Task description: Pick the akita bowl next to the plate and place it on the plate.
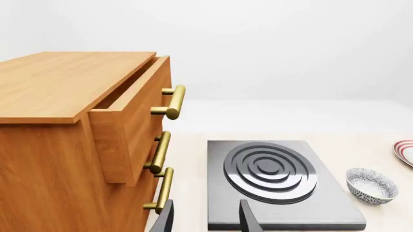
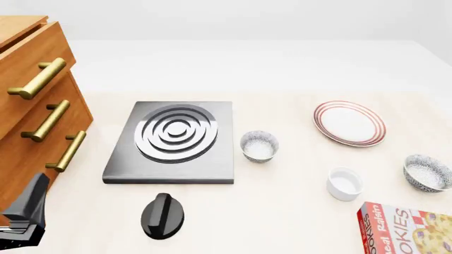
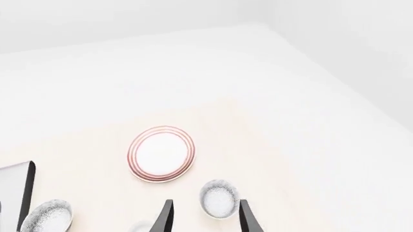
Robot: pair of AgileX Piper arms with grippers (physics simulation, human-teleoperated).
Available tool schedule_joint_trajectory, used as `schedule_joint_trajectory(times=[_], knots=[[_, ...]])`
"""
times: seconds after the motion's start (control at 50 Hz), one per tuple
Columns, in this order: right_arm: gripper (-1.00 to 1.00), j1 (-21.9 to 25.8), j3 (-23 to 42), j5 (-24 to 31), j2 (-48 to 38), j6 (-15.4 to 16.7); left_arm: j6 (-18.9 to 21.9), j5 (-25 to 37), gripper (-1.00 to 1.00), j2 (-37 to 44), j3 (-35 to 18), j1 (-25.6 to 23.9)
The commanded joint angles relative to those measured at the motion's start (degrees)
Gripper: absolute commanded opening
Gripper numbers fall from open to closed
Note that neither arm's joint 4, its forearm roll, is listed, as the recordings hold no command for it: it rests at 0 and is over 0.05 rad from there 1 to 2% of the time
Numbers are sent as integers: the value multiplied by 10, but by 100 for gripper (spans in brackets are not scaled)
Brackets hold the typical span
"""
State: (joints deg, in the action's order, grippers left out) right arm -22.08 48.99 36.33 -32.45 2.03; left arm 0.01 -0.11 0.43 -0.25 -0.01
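The plate is white with red rings and lies at the table's right back; it also shows as the plate. One akita bowl, speckled dark outside and white inside, sits right of the plate and nearer me. In the right wrist view this bowl lies just beyond my right gripper, which is open and empty. A twin bowl stands left of the plate, beside the stove. My left gripper is open and empty near the cabinet, far from both bowls.
A grey stove plate with a black knob lies centre left. A wooden cabinet with brass handles stands at the left, its top drawer partly open. A white ramekin and a cookie box sit at the front right.
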Motion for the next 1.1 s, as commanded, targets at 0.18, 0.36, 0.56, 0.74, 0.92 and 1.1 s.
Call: schedule_joint_trajectory(times=[0.18, 0.36, 0.56, 0.74, 0.92, 1.1], knots=[[100, -45, 18, -25, -43, 3, 0, 0, 100, 0, 0, 0], [100, -60, -26, -61, -52, 13, 0, 0, 100, 0, 0, 0], [100, -80, -14, -56, -120, 15, 0, 0, 100, 0, 0, 0], [100, -89, 14, -46, -135, 33, 0, 0, 100, 0, 0, 0], [100, -92, -19, -83, -158, 28, 0, 0, 100, 0, 0, 0], [100, -98, -30, -120, -191, 30, 0, 0, 100, 0, 0, 0]])
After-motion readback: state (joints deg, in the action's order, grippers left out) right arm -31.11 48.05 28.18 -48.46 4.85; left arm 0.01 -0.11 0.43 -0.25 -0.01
